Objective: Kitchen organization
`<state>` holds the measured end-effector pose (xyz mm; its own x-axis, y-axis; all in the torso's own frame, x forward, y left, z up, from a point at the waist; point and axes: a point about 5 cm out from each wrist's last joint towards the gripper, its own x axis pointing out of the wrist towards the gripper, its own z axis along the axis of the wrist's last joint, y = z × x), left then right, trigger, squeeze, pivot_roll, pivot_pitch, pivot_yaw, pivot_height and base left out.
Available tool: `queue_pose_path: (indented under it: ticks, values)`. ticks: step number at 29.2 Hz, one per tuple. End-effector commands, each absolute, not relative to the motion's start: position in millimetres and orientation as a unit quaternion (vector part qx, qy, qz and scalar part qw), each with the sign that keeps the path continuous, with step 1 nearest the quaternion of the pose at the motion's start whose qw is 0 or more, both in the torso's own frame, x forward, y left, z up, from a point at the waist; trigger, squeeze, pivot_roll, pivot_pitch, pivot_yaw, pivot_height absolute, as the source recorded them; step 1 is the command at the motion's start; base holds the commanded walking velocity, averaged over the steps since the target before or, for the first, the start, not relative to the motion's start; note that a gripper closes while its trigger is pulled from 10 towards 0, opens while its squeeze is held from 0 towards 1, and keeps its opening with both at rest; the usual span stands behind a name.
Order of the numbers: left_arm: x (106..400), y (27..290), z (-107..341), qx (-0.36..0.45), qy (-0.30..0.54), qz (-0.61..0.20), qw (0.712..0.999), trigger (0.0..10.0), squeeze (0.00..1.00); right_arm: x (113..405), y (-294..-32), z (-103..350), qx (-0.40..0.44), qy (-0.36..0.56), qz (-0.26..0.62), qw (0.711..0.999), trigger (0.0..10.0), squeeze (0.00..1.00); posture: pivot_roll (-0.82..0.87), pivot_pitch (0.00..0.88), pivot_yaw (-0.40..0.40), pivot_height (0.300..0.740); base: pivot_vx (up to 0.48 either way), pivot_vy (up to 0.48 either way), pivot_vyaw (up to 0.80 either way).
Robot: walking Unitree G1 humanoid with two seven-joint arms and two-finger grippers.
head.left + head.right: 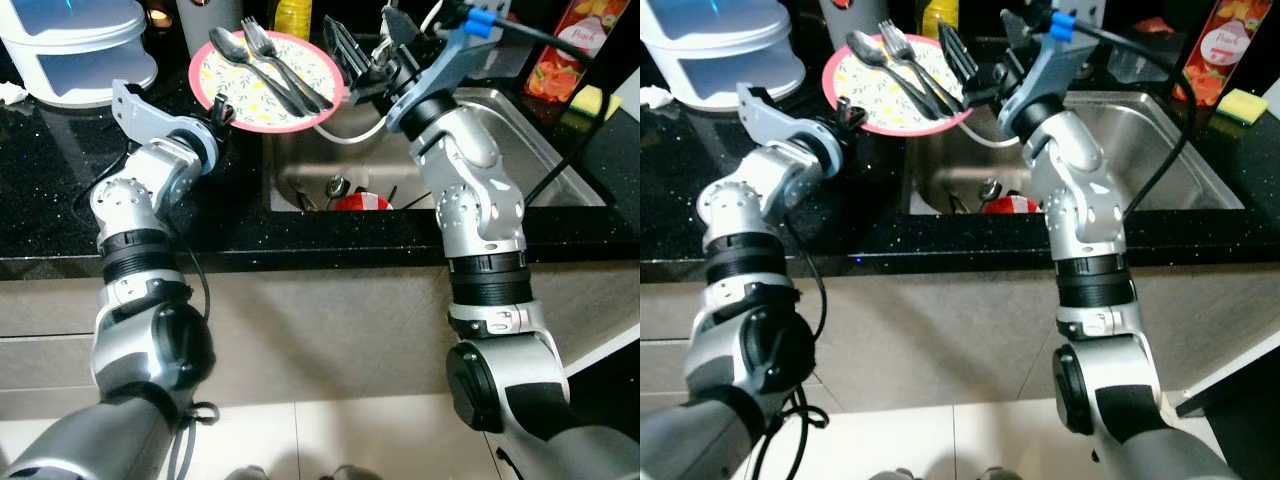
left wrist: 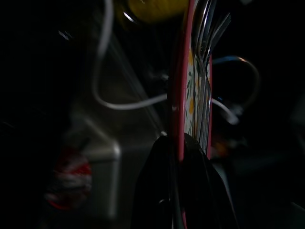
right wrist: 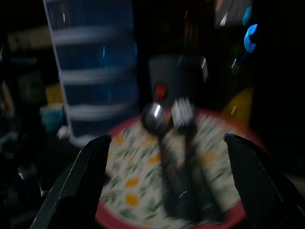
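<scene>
The plate (image 1: 265, 80) — pink rim, yellow flower print — is up in the air over the near left corner of the sink (image 1: 520, 130), with a spoon (image 1: 232, 47) and two forks (image 1: 275, 62) lying loose across it, and I've got it pinched by the rim alone in my left claw (image 1: 222, 108), fingers clamped tight on that edge. My right claw (image 1: 350, 60) is just beside the plate's far edge, fingers spread wide and empty, facing the cutlery. My worry is that a rim-only grip lets the plate pivot — any tilt and the spoon and forks could slide off into the basin, where a red item (image 1: 362, 202) and more utensils already lie. If I push in with the right claw too flat, I judge it could nudge the plate out of the left claw's pinch, onto the black desk (image 1: 60, 180) or down onto the tiled floor (image 1: 330, 440).
</scene>
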<state>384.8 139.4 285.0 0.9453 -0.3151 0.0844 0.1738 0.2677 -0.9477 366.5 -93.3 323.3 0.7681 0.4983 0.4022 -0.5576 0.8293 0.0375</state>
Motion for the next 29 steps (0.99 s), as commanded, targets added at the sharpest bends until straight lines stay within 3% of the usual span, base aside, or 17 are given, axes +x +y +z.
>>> queue_pose_path:
  ticks: [1,5,16,29]
  values:
    - [378,128,295,-0.587,0.054,-0.186,0.786,10.0,0.0,369,-86,323,0.081,-0.167,0.301,0.935,10.0,0.0,0.06,0.038,-0.032,0.74,0.0,0.0,0.0]
    - [370,109,282,-0.595,0.077,-0.189,0.777,10.0,0.0,387,-76,319,0.12,-0.082,0.32,0.936,10.0,0.0,0.06,0.045,-0.041,0.74,0.0,0.0,0.0]
    - [360,104,265,-0.604,0.094,-0.157,0.776,10.0,0.0,408,-82,314,0.072,-0.035,0.282,0.956,10.0,0.0,0.07,0.046,-0.063,0.74,0.0,0.0,0.0]
    - [347,83,266,-0.589,0.109,-0.18,0.78,10.0,0.0,422,-97,300,0.089,0.02,0.203,0.975,10.0,0.0,0.07,0.049,-0.059,0.74,0.0,0.0,0.0]
